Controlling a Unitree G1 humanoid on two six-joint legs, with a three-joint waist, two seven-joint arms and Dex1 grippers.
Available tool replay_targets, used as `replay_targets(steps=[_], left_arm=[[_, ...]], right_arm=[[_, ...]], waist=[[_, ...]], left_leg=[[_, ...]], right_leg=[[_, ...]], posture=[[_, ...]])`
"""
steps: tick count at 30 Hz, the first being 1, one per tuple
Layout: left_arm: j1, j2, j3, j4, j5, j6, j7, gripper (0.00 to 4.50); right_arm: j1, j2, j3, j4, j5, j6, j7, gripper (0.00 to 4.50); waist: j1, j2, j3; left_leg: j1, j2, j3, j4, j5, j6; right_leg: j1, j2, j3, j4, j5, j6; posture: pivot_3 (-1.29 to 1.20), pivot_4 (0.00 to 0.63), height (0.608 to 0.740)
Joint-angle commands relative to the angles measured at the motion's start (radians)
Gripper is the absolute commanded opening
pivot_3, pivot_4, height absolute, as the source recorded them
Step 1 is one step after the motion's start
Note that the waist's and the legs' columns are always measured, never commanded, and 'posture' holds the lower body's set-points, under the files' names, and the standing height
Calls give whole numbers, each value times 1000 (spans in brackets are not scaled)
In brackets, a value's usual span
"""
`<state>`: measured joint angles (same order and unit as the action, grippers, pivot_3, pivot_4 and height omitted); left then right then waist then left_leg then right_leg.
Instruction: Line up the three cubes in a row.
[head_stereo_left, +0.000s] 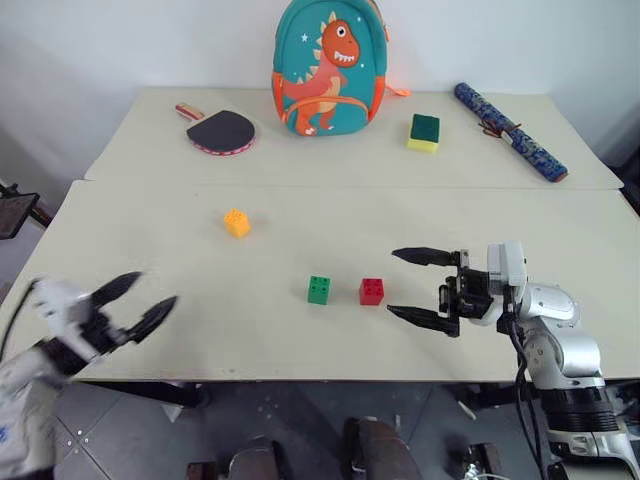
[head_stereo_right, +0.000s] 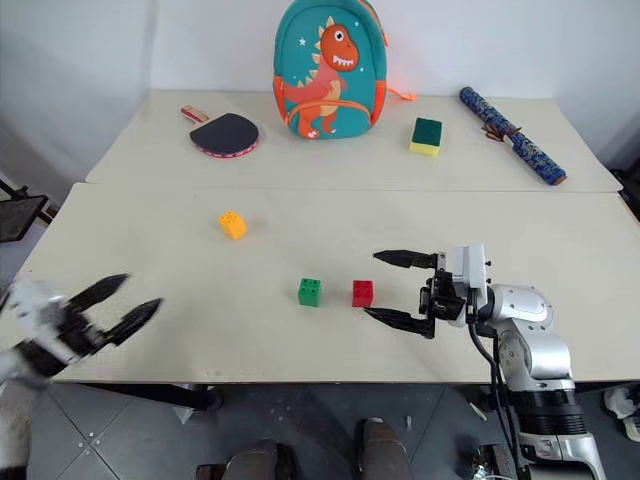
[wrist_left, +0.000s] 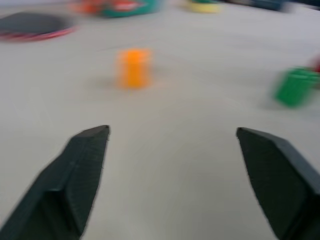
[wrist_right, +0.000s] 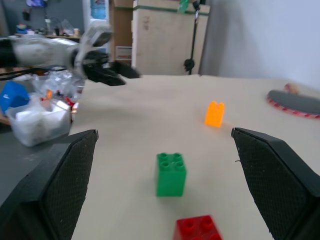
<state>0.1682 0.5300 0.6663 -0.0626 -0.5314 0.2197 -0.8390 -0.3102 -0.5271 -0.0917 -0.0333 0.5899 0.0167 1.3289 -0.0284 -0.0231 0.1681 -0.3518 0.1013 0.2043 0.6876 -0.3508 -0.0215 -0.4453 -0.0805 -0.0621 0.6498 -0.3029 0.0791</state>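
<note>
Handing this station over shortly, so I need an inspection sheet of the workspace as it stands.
Surface: two beige tables pushed together, seam between them.
Job's things: green cube and red cube side by side, apart; orange cube off alone, out of line.
Clutter: dinosaur backpack, paddle, sponge, patterned roll on the far table.
Grippers: left gripper open, empty; right gripper open beside the red cube.
Cables: black cable along the right arm.
Surroundings: white wall, grey floor.
</note>
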Motion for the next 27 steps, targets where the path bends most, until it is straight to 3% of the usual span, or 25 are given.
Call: replay_targets(steps=[1, 6, 15, 22, 26, 27], left_arm=[[63, -10, 58, -13, -39, -5, 28, 4465], [-53, 36, -34, 33, -9, -2, 40, 4465], [-637, 111, -389, 512, 193, -110, -76, 4465], [-978, 56, -517, 963, 337, -252, -54, 4465], [-1071, 22, -537, 1116, 384, -315, -12, 4465], [-1084, 16, -536, 1136, 386, -334, -9, 4295]], right_arm=[[-13, -7, -21, -39, -4, -44, -9, 4500], [-30, -40, -30, -11, -8, -40, -5, 4500], [11, -58, -30, -54, -20, -35, -41, 4500], [72, -63, -34, -117, -19, -22, -90, 4500], [98, -61, -32, -146, -18, -15, -115, 4500], [103, -60, -31, -152, -18, -13, -121, 4500]], waist=[[3, -1, 0], [21, -2, -1], [21, -2, -1], [6, -3, -1], [0, -4, -1], [-2, -4, 0]], left_leg=[[0, 0, 0, 0, 0, 0], [-1, -1, -1, 0, 1, 1], [-2, 0, 8, 0, 1, -1], [-1, 0, 11, -4, 1, -2], [-3, 0, 11, -4, 1, -2], [-3, 0, 11, -4, 1, -2]], right_leg=[[0, 0, 0, -1, 0, 0], [2, 0, -2, -3, 0, -2], [0, 2, -5, -3, 2, -2], [0, 3, -7, -4, 2, -1], [0, 3, -7, -5, 2, 0], [0, 3, -7, -5, 2, 0]], posture=[[0, 150, 740], [0, 150, 740], [0, 150, 740], [0, 150, 740], [0, 150, 740], [0, 150, 740]])
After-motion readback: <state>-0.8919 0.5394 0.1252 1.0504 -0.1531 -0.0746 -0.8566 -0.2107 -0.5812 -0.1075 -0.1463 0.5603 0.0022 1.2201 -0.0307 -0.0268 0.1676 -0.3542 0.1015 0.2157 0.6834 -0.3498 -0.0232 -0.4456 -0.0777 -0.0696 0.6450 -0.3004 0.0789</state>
